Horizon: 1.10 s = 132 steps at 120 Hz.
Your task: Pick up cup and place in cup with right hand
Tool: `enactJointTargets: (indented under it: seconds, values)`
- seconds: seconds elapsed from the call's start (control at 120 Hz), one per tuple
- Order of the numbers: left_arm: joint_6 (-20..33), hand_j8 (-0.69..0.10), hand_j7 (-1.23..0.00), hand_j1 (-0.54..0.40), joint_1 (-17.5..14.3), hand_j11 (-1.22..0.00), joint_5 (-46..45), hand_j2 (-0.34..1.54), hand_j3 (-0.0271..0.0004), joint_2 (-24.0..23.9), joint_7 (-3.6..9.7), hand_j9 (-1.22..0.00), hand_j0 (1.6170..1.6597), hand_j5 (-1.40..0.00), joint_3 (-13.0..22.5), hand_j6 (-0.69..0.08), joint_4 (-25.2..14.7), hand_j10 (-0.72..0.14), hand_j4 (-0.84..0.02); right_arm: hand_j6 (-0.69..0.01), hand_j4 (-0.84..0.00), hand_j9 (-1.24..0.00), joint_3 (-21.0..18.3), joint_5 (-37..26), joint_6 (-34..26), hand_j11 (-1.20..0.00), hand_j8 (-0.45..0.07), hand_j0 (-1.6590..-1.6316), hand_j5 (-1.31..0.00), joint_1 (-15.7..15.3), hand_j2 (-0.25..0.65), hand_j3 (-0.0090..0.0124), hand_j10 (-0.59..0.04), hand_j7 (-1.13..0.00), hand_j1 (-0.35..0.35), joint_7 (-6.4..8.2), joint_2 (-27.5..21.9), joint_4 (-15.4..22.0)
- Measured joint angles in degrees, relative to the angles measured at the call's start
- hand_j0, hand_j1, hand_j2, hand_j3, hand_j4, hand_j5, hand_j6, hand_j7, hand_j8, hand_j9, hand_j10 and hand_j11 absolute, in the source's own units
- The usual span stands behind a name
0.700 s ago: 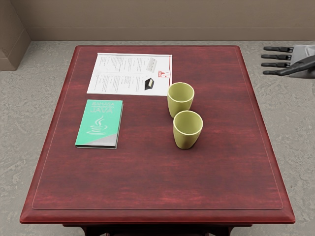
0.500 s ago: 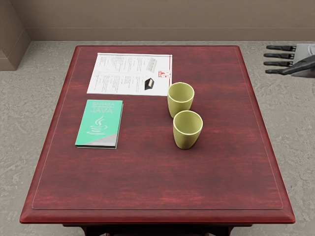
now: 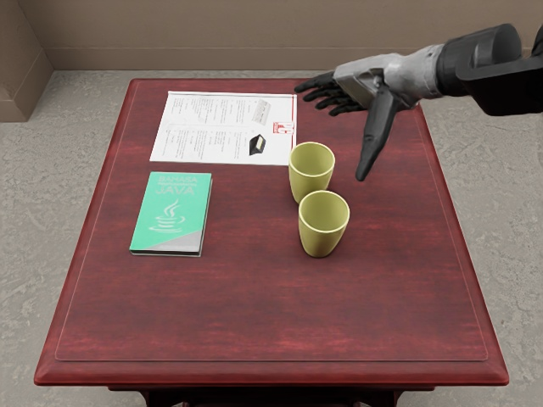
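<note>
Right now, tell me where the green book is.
In the head view, the green book lies on the left of the table, just below the printed sheet and left of the nearer yellow-green cup.

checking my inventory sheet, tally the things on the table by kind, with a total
cups: 2, yellow-green, the far one and the near one
book: 1, green
printed sheet: 1, white
total: 4
</note>
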Motion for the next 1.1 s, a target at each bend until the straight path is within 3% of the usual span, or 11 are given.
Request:
enactJointTargets:
  seconds: [0.158, 0.367, 0.833, 1.1]
  values:
    - [0.0, 0.000, 0.00, 0.349, 0.0, 0.00, 0.0, 0.00, 0.0000, 0.0, 0.00, 0.00, 1.6581, 0.00, 0.0, 0.000, 0.0, 0.000, 0.000, -0.113, -0.113, -0.15, -1.9, -9.6, -10.9, -0.15, -0.113, -1.6581, -0.15, 0.1, -0.022, 0.0000, -0.112, -0.15, -0.215, 0.00, 5.1, 2.5]
    - [0.0, 0.000, 0.00, 0.349, 0.0, 0.00, 0.0, 0.00, 0.0000, 0.0, 0.00, 0.00, 1.6581, 0.00, 0.0, 0.000, 0.0, 0.000, 0.000, -0.176, -0.175, -0.23, -3.2, -15.6, -17.3, -0.23, -0.175, -1.6581, -0.23, -3.6, -0.034, 0.0000, -0.175, -0.23, -0.142, 0.00, 6.9, 3.1]
    - [0.0, 0.000, 0.00, 0.349, 0.0, 0.00, 0.0, 0.00, 0.0000, 0.0, 0.00, 0.00, 1.6581, 0.00, 0.0, 0.000, 0.0, 0.000, 0.000, -0.211, -0.210, -0.27, -11.9, -20.3, -30.3, -0.27, -0.210, -1.6581, -0.27, -4.7, -0.040, 0.0000, -0.209, -0.27, -0.101, 0.00, 11.1, 2.5]
    - [0.0, 0.000, 0.00, 0.349, 0.0, 0.00, 0.0, 0.00, 0.0000, 0.0, 0.00, 0.00, 1.6581, 0.00, 0.0, 0.000, 0.0, 0.000, 0.000, -0.221, -0.220, -0.28, -13.6, -20.4, -33.7, -0.28, -0.220, -1.6581, -0.28, -5.3, -0.042, 0.0000, -0.220, -0.28, -0.089, 0.00, 11.7, 1.8]
